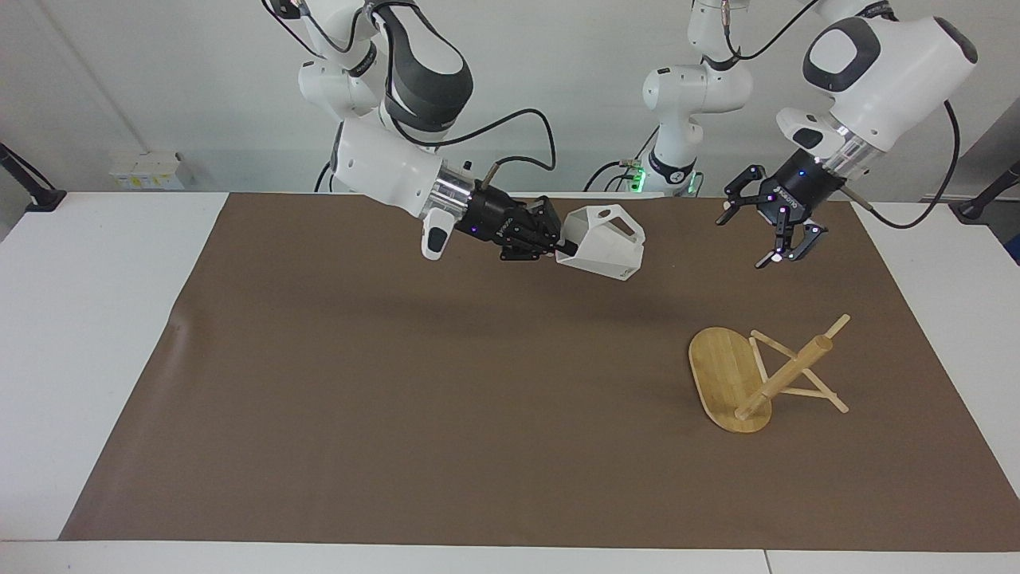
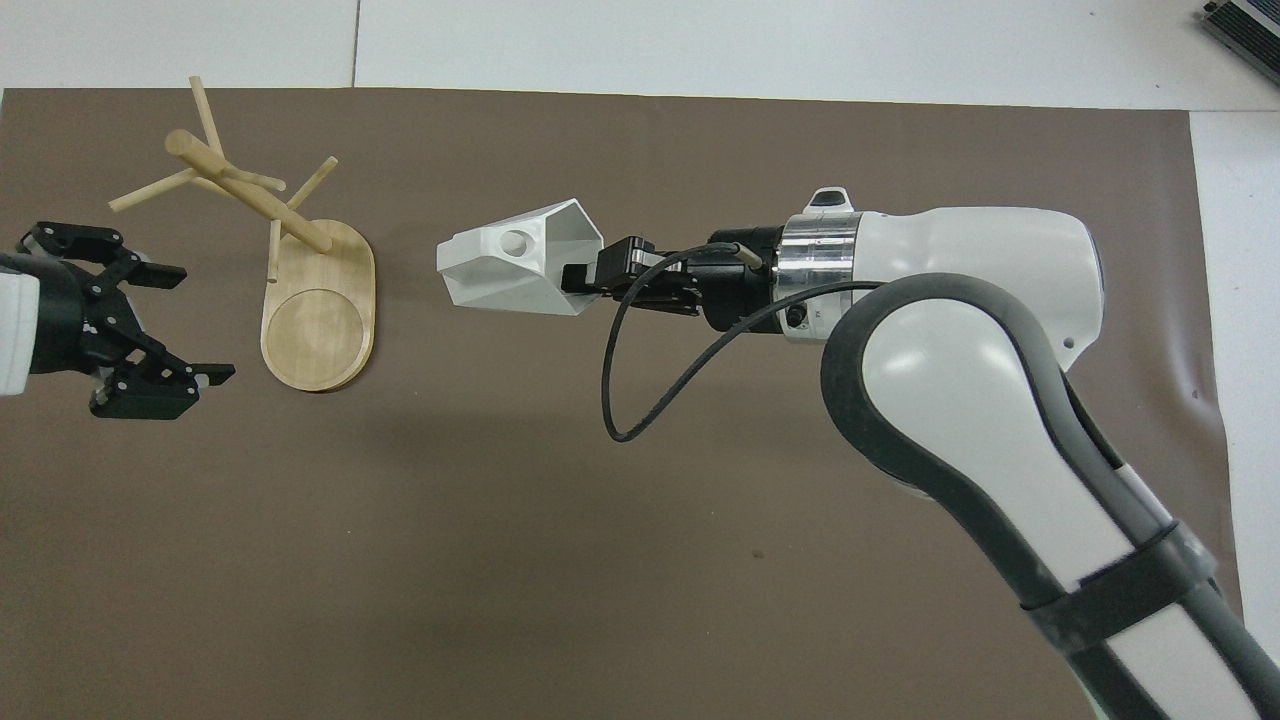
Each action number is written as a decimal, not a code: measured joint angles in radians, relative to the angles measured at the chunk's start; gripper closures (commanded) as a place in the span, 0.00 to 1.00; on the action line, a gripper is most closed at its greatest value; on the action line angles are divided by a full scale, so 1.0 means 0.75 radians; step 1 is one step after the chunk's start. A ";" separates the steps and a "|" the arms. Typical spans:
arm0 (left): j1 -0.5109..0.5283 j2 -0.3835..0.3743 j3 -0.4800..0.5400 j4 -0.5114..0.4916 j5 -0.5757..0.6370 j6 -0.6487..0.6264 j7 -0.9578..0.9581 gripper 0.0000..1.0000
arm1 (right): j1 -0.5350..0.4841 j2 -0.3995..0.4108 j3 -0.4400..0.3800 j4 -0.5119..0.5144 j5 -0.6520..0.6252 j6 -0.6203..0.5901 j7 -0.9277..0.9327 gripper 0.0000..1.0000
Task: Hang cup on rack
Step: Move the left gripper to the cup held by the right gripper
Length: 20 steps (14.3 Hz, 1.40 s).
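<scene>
My right gripper point(image 1: 562, 247) is shut on the rim of the white faceted cup point(image 1: 602, 243), held on its side in the air over the middle of the brown mat. In the overhead view the cup point(image 2: 515, 262) shows its handle hole on top, with the right gripper point(image 2: 580, 280) at its mouth. The bamboo rack point(image 1: 785, 375) stands on its oval base point(image 1: 721, 375) toward the left arm's end, also visible from overhead as rack point(image 2: 250, 195). My left gripper point(image 1: 745, 239) hangs open and empty in the air beside the rack point(image 2: 198, 322).
A brown mat point(image 1: 398, 383) covers most of the white table point(image 1: 96, 335). The left arm's base point(image 1: 677, 151) stands at the robots' edge of the table. A black cable point(image 2: 640, 400) loops down from the right wrist.
</scene>
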 measured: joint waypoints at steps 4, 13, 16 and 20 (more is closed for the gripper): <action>-0.062 0.030 -0.005 -0.016 -0.075 0.068 0.038 0.00 | 0.003 0.001 0.013 -0.002 -0.005 0.004 0.001 1.00; -0.211 0.030 -0.014 -0.012 -0.168 0.118 0.079 0.00 | 0.013 0.001 0.018 -0.006 -0.148 -0.041 0.025 1.00; -0.232 0.030 -0.014 -0.013 -0.177 0.135 0.144 0.00 | 0.013 0.001 0.018 -0.006 -0.158 -0.041 0.032 1.00; -0.313 0.030 -0.014 -0.055 -0.179 0.293 0.158 0.00 | 0.013 0.001 0.018 -0.006 -0.158 -0.041 0.036 1.00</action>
